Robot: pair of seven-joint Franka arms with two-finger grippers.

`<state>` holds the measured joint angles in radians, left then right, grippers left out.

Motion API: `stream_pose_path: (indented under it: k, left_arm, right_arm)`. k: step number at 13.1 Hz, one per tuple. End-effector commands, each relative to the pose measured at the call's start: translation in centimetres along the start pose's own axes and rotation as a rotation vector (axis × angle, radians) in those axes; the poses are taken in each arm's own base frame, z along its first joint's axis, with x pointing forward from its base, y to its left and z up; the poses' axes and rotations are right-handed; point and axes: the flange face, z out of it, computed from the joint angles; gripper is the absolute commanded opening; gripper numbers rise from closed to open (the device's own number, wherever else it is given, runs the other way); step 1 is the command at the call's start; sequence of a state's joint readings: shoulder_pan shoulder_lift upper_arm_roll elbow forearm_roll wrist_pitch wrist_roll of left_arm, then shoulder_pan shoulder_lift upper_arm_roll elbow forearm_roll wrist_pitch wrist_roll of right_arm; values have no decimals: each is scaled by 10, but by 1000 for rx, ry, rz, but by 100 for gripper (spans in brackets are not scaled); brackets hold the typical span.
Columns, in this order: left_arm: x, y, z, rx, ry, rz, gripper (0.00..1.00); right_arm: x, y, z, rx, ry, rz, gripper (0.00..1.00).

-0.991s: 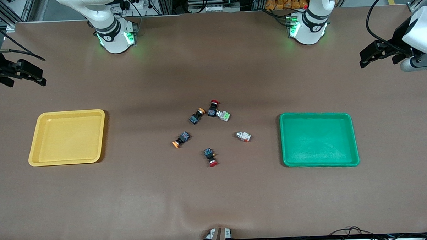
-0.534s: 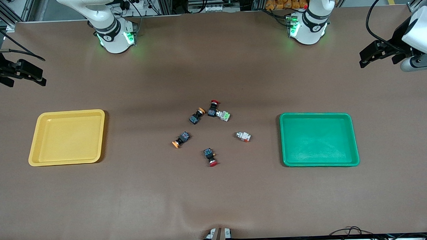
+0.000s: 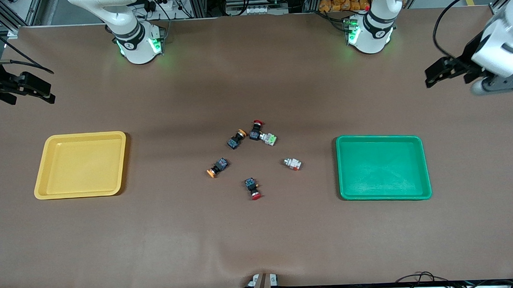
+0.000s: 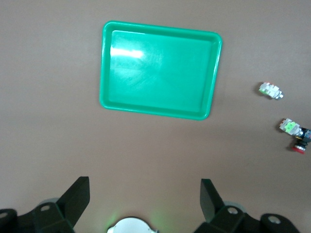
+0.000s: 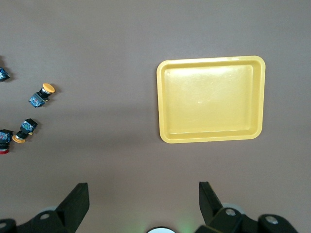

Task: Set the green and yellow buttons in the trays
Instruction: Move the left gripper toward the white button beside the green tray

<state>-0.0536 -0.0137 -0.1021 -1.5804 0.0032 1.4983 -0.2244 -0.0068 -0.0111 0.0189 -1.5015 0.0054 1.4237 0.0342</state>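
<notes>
Green and yellow buttons are all loose in the middle of the brown surface [image 3: 259,237], between the two trays, none in a tray yet. One yellow-capped button [image 3: 236,139] sits in a little cluster with a red-capped switch [image 3: 255,131] and a green button [image 3: 268,138]; the red one and the green one look like they're touching, the yellow one is just beside them. The second yellow-capped button [image 3: 217,167] is nearer the front camera, more toward the yellow tray. The second green button [image 3: 292,163] lies on its own toward the green tray. Another red-capped switch [image 3: 253,189] is the nearest of the bunch to the front camera.

Yellow tray [image 3: 42,179] is at the right arm's end, green tray [image 3: 341,171] at the left arm's end, both with nothing in them.

Left hand [image 3: 444,71] hangs up in the air over the surface's edge at its own end, fingers spread wide, holding nothing. Right hand [image 3: 32,88] waits over its own end, also wide open with nothing in it.
</notes>
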Motion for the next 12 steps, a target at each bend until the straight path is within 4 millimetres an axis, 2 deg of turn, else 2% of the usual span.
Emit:
stream_pose_path:
  k: [1,3,5,6,7,8,10,12]
  left_arm:
    - [17,25,11,-11,3,-47,100]
    - [25,47,33,-11,-29,-65,100]
    - [36,70,46,-24,-10,-175,100]
    - [43,85,59,-34,-9,-211,100]
    - [47,108,77,-43,-23,-238,100]
    - [51,123,96,-35,-46,-289,100]
    - [53,174,137,-34,-61,-345,100]
    - [55,202,171,-18,-72,-404,100]
  right_arm:
    - [2,5,-2,-11,-7,9,100]
    - [6,5,2,-11,-13,1,100]
    - [8,6,4,-12,-14,1,100]
    - [8,6,5,-12,-14,1,100]
    - [13,4,12,-20,-31,-1,100]
    - [13,4,12,-22,-28,0,100]
    - [14,6,13,-20,-29,1,100]
    - [17,3,15,-20,-26,-4,100]
